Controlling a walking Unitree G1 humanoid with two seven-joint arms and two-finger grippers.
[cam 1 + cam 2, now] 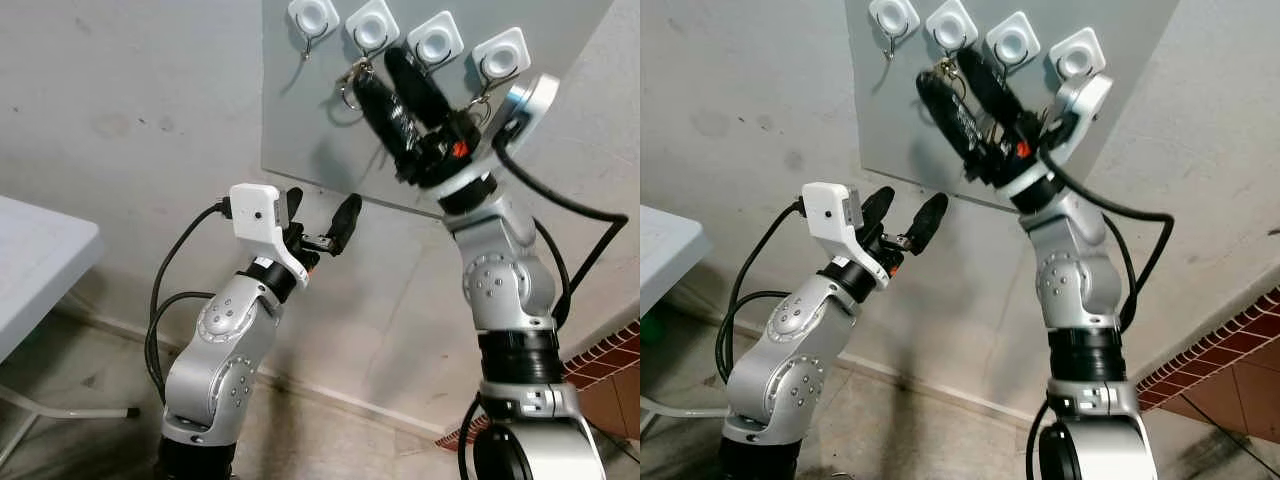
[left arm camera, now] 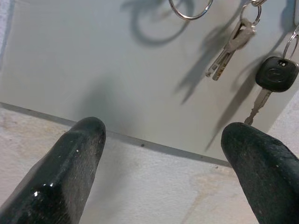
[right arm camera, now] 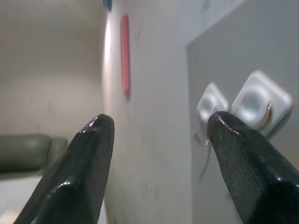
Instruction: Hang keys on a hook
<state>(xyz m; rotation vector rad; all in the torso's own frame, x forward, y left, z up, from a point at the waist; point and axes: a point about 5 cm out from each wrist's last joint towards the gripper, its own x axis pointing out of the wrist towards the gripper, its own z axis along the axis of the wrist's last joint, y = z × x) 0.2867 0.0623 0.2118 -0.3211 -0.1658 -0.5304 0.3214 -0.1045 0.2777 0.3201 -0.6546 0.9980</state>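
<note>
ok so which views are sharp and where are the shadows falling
Left wrist view: keys and black-headed key sharp, throwing long dark shadows on the grey board. Right wrist view: hooks soft, right claw fingers blurred close up. Head views: crisp, evenly lit.

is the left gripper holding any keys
No, the left gripper is open with nothing between its fingers; the keys hang above it.

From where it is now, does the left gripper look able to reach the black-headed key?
Probably yes. The left gripper is open below the board, pointing up at it, and nothing sits between its fingers and the black-headed key hanging above. It would have to rise and shift sideways; the right gripper works higher, by the hooks.
</note>
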